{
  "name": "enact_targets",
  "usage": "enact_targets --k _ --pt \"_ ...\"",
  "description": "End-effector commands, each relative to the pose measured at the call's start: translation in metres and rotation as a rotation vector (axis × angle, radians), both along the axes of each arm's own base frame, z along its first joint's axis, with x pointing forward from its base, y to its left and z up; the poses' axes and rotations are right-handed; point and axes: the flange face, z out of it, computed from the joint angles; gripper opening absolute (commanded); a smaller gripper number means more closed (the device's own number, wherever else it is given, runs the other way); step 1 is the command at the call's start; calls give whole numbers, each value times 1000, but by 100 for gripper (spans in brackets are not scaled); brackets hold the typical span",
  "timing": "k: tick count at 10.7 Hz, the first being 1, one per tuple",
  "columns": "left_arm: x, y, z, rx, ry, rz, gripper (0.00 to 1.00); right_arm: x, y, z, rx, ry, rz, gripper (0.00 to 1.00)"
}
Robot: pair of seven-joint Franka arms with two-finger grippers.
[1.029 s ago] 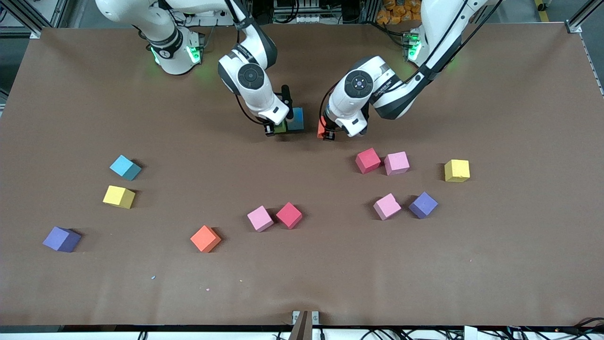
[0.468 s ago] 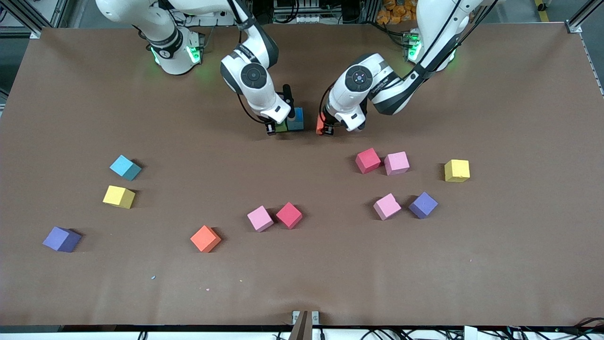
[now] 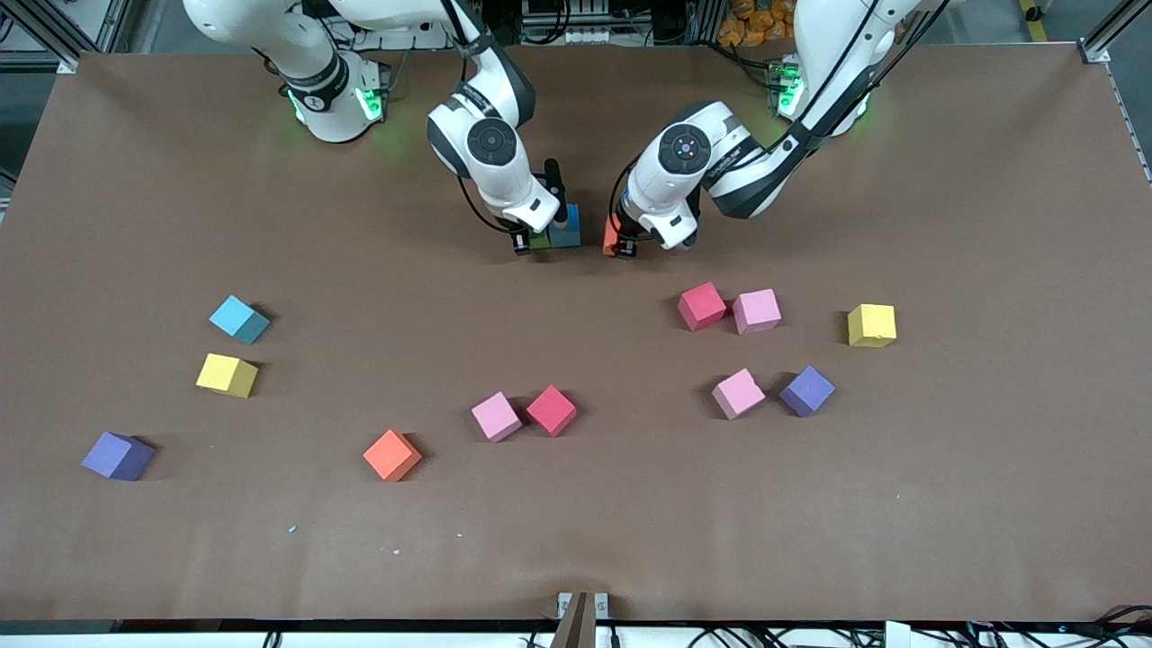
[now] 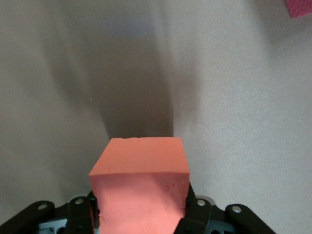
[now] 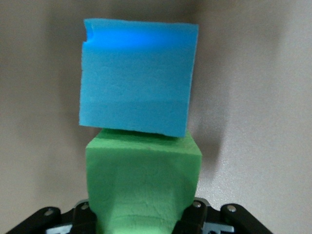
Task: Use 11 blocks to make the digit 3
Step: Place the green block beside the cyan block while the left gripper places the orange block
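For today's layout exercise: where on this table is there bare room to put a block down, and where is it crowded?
Bare: the brown table strip nearest the front camera, and between the light blue foam cube and the red foam cube. Crowded: the blue foam cube next to the green one, where both tools work.

The left gripper [image 4: 139,222] is clamped on an orange cube [image 4: 140,187], one finger [image 4: 196,210] pressed against each side face. The cube's top face is flat and square, and its front face shows slight dents. The cube casts a dark shadow on the plain table [image 4: 234,112] directly ahead of it. A corner of a red cube [image 4: 298,7] shows at the frame edge, well apart from the gripper.
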Motion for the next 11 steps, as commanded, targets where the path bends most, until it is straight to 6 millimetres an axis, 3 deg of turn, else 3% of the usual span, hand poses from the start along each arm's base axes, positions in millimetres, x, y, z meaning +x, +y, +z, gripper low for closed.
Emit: enact_targets --k 1,2,4,8,11 --pt "-6 -1 5 0 -12 15 0 -7 -3 -8 -13 6 -10 37" --pt "-5 0 5 0 -12 18 0 -6 -3 -8 -14 7 -12 45" --pt "-12 -6 5 3 -9 15 0 -4 -6 -10 -22 15 -21 97" --pt "-19 -11 5 5 -7 9 0 -2 -6 -8 -23 21 -24 100" --pt "-22 -13 5 10 0 33 0 14 -7 13 -21 40 -33 100"
